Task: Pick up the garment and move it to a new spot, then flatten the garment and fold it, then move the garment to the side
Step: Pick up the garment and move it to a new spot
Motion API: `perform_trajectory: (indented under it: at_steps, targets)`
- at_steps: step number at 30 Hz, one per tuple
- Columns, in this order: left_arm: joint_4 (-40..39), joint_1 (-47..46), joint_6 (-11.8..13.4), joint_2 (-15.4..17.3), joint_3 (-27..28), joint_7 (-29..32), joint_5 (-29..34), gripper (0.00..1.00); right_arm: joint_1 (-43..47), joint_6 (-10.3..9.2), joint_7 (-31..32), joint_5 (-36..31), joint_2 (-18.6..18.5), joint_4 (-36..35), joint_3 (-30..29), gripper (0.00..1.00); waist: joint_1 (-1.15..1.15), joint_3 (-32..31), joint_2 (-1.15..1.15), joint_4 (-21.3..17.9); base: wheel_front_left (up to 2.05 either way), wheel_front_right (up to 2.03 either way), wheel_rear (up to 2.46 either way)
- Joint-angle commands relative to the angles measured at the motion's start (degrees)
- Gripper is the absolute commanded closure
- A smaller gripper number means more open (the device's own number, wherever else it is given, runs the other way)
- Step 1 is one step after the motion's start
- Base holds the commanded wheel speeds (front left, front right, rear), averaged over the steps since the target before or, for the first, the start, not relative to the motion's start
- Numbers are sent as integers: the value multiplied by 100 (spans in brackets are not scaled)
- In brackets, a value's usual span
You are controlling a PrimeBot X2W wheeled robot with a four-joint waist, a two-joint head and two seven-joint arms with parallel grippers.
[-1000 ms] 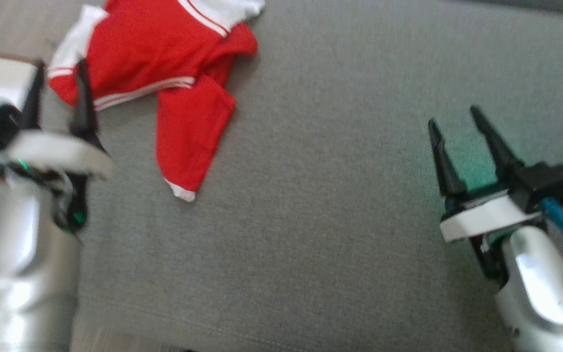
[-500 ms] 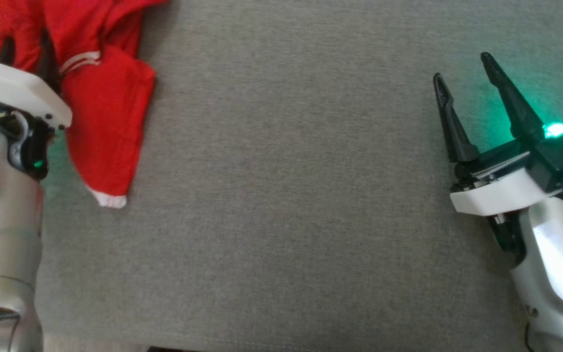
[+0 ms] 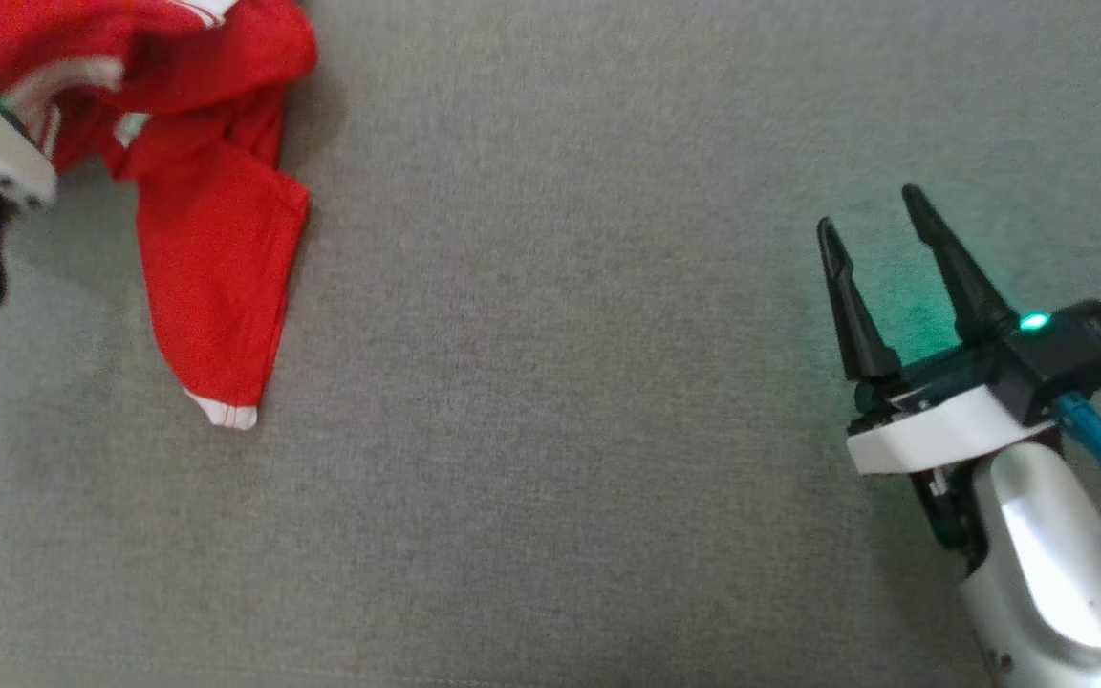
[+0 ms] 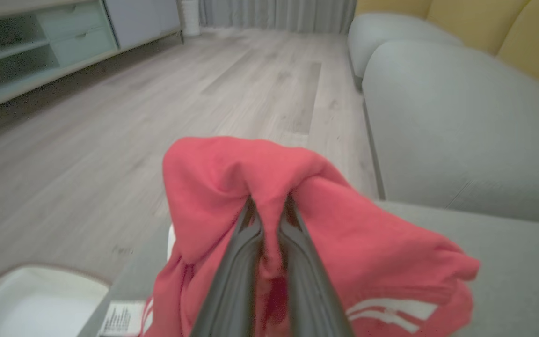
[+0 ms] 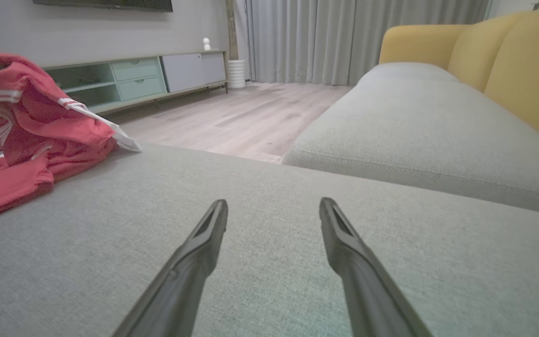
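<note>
The garment (image 3: 216, 277) is red with white stripes and white hems, pinched by the dark-fingered left hand (image 4: 269, 201). Beneath the black right hand (image 3: 868, 208), the grey cushion (image 3: 550, 382) carries a green glow.

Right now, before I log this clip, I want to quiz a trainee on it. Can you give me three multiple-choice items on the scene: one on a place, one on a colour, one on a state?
1. Where is the garment in the head view?
A. upper left of the grey cushion
B. centre of the cushion
C. lower right, under an arm

2. What colour is the trim on the garment?
A. black
B. white
C. yellow

3. What is the state of the left gripper?
A. open above bare cushion
B. shut on the garment
C. open, touching nothing

Answers:
1 A: the red cloth is at the upper left, well apart from the right gripper.
2 B: white stripes and a white cuff show against the red.
3 B: the left wrist view shows its fingers pinched together with red cloth bunched over them.
</note>
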Motion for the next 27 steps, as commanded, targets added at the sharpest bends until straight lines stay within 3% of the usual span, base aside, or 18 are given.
perform_trajectory:
  at_steps: [1, 7, 14, 22, 27]
  targets:
    - [-548, -381, 10, 466, -16, 51, -125, 100, 149, -4, -78, 59, 125, -105, 86, 0, 1, -480, 0, -127, 0, 0, 0]
    - [-1714, -287, 10, 605, -528, 497, -489, 100, 277, -4, -100, 124, 348, -24, 80, 0, 1, -1043, 0, -337, 0, 0, 0]
    - [-3872, 396, 11, 566, -985, 1331, -1284, 100, 517, -4, -103, 187, 531, -248, 83, 0, 1, -1512, 0, -844, 0, 0, 0]
    - [-6107, 1530, 304, 34, -1563, 2045, -1985, 100, 742, -4, -103, 239, 669, -462, 55, 0, 1, -1551, 0, -1582, 0, 0, 0]
    - [-6090, 2128, 526, -358, -2090, 2055, -1961, 100, 746, -4, -103, 252, 757, -549, 73, 0, 1, -1431, 0, -2092, 0, 0, 0]
